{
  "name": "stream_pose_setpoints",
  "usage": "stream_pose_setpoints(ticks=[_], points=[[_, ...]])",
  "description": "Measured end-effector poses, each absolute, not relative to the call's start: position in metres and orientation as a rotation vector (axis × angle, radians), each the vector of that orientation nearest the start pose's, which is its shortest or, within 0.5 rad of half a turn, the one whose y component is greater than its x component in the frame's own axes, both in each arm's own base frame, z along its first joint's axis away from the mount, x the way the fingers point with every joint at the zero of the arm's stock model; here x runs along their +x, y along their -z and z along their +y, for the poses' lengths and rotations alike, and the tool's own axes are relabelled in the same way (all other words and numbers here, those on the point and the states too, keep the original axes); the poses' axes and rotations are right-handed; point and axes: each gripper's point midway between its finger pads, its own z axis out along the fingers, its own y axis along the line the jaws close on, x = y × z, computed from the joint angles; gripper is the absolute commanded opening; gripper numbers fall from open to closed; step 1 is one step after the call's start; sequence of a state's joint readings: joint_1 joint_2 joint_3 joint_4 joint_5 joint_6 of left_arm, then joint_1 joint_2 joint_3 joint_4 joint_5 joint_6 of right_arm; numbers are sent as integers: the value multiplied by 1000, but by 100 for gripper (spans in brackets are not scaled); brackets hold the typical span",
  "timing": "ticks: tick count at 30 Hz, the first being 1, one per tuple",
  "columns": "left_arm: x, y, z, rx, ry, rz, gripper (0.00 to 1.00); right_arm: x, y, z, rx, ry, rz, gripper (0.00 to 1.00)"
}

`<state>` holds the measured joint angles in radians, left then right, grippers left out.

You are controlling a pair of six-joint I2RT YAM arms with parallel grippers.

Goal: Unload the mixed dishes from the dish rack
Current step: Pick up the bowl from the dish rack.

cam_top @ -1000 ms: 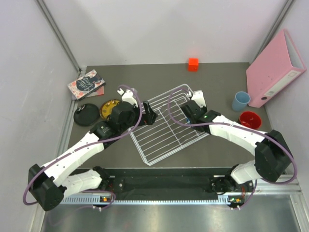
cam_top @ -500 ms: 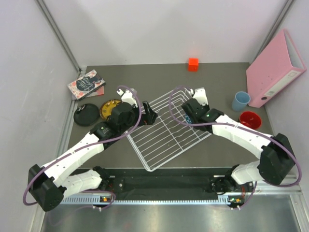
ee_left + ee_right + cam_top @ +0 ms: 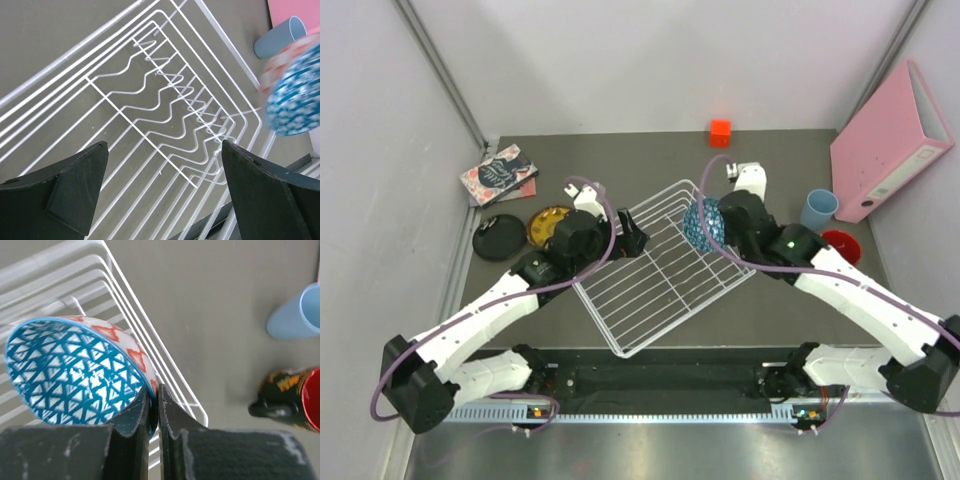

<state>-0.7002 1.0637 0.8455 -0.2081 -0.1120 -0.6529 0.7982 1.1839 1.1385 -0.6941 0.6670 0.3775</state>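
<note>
Right arm's got the bowl by the rim

Top: right gripper (image 3: 712, 228) pinches the blue patterned bowl (image 3: 700, 222) over the dish rack (image 3: 640, 290), left gripper (image 3: 632, 240) spread wide beside it. Left wrist: rack wires right under the parted fingers (image 3: 75, 190), bowl off to their right. Right wrist: bowl's rim is clamped at the fingertips, light blue cup (image 3: 295, 315) and dark mug (image 3: 295, 395) further right.

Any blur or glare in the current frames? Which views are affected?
Left wrist: the blue patterned bowl is smeared by motion blur at the right edge, while the dish rack wires are sharp. Right wrist: the bowl is crisp in the pinch of the right gripper, with white glare on its glazed inside. Top external: even, diffuse light, only soft shadows, no blur.
</note>
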Motion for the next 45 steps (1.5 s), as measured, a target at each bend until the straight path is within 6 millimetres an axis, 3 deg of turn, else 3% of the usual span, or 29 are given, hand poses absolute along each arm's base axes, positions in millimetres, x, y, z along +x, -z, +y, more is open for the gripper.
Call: stream_pose_setpoints(ticks=[3, 5, 14, 20, 25, 33, 39, 45], points=[[272, -214, -236, -25, 744, 2079, 99, 284, -262, 156, -58, -13, 2047, 0], [272, -213, -237, -23, 746, 2080, 99, 285, -269, 157, -39, -40, 2024, 0], [277, -220, -237, -60, 751, 2051, 99, 282, -261, 168, -50, -107, 2055, 0], [272, -249, -231, -59, 824, 1901, 99, 280, -253, 194, -47, -303, 2101, 0], [265, -275, -241, 1, 924, 1816, 99, 277, -239, 225, -67, -478, 2167, 0], [261, -261, -262, 84, 986, 1875, 99, 276, -229, 247, -96, -578, 2210, 0], [264, -244, -273, 114, 973, 1936, 78, 275, -227, 250, -102, -588, 2220, 0], [272, -241, -282, 140, 892, 1980, 59, 274, -225, 254, -121, -577, 2225, 0]])
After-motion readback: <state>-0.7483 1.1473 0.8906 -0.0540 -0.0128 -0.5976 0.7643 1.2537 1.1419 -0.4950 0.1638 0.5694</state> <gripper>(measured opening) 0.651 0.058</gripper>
